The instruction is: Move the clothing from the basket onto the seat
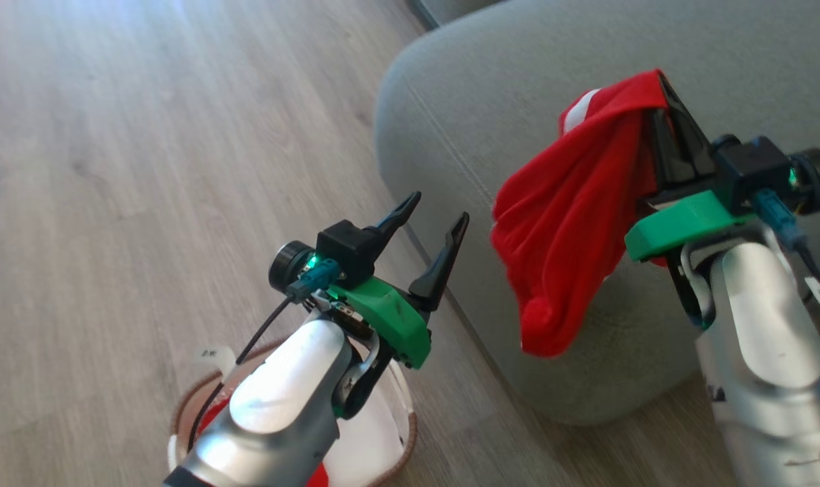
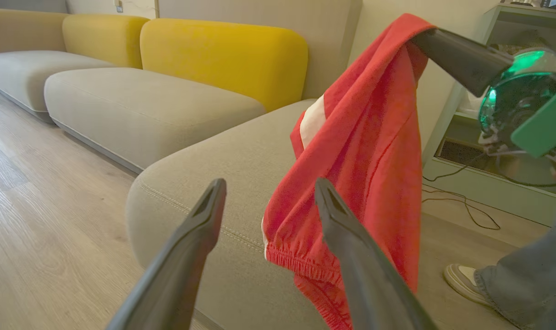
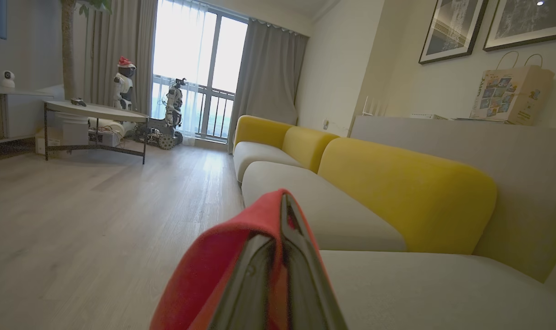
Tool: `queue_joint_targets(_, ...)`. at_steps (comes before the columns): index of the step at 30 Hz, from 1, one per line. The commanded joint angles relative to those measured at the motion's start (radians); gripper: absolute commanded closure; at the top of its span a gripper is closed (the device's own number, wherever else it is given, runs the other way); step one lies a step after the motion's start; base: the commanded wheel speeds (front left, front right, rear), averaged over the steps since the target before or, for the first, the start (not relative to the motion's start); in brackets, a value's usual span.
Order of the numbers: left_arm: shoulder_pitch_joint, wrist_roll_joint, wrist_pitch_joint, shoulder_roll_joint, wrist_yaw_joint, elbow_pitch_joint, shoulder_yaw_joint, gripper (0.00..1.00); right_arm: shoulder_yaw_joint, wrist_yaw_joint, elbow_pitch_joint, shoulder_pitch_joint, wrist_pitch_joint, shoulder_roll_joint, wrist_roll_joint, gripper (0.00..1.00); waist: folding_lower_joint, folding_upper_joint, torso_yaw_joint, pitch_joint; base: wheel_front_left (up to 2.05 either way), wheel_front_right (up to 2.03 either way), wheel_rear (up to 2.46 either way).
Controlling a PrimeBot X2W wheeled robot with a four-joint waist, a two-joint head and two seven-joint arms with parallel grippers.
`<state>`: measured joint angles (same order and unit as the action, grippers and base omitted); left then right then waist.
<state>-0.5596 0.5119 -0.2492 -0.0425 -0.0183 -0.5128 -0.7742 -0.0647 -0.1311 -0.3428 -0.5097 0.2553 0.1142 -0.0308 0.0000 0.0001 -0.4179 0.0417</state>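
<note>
While basket (image 1: 413,433) holds red clothing (image 1: 320,478), second garment (image 1: 572,223) aloft

Hanging clothing (image 1: 572,223) fronts the seat (image 1: 518,67); floor (image 1: 146,135) lies open.

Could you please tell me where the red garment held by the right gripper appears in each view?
Head view: red garment right of centre, hanging before the seat.
Left wrist view: centre right, dangling.
Right wrist view: bottom centre, draped over the right gripper.
Shared landmark: the seat.

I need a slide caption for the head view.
Right tool shut on a bright red fabric garment by the grey-green sofa cushion; left tool open near the cream-white plastic basket.
</note>
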Motion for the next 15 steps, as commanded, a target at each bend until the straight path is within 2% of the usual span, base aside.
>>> queue_joint_targets(1,-0.042,-0.011,-0.013,-0.008,0.001,0.036,0.025,0.0,-0.028,0.0,0.032,-0.066,0.006,0.007,0.007,1.0,0.0,-0.0001,-0.026,0.03,0.0,0.0,0.0)
queue_joint_targets(9,-0.078,-0.03,-0.013,-0.008,0.014,0.044,0.0,0.0,-0.086,0.0,-0.014,-0.164,0.006,0.04,0.033,1.0,0.0,-0.0001,0.006,0.095,0.0,0.0,0.0)
queue_joint_targets(15,-0.113,-0.068,-0.013,-0.008,0.022,0.046,0.009,0.0,-0.087,0.0,-0.102,-0.349,0.006,0.103,0.054,1.0,0.0,-0.0001,0.071,0.17,0.0,0.0,0.0)
